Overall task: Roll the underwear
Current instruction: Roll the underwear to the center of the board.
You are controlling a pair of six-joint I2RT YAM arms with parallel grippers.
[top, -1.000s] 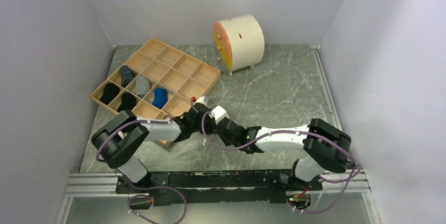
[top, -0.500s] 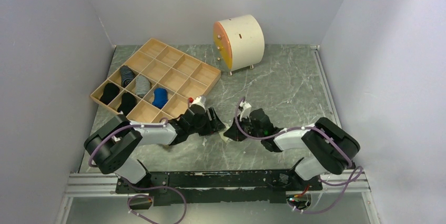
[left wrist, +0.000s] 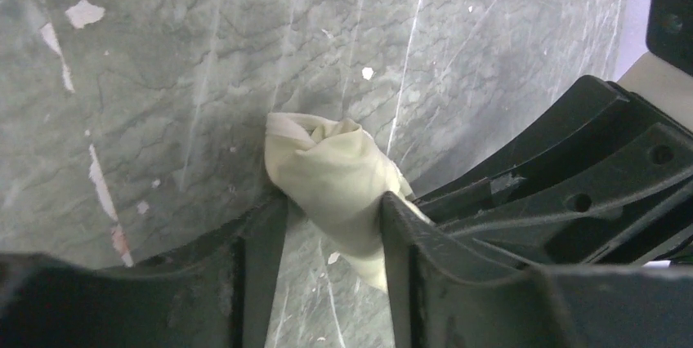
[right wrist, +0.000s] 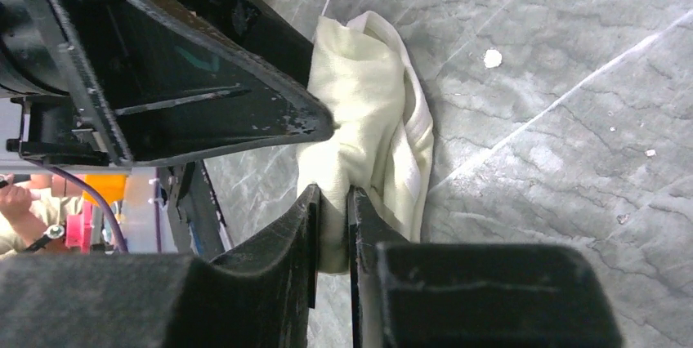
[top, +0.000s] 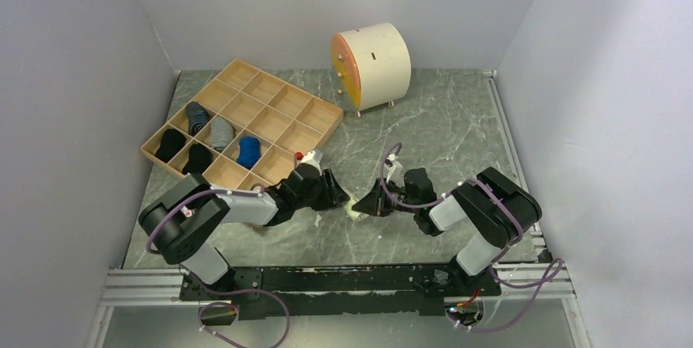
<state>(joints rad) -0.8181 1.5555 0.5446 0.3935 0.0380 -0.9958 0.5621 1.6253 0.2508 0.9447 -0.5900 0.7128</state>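
Overhead, underwear (top: 353,208) barely visible (plain wrist-side)

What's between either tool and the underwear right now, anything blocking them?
Nothing visible stands between them. The left tool has the cream underwear bunched between its fingers, and the right tool pinches a fold of it from the opposite side. The cloth rests on the marble table.
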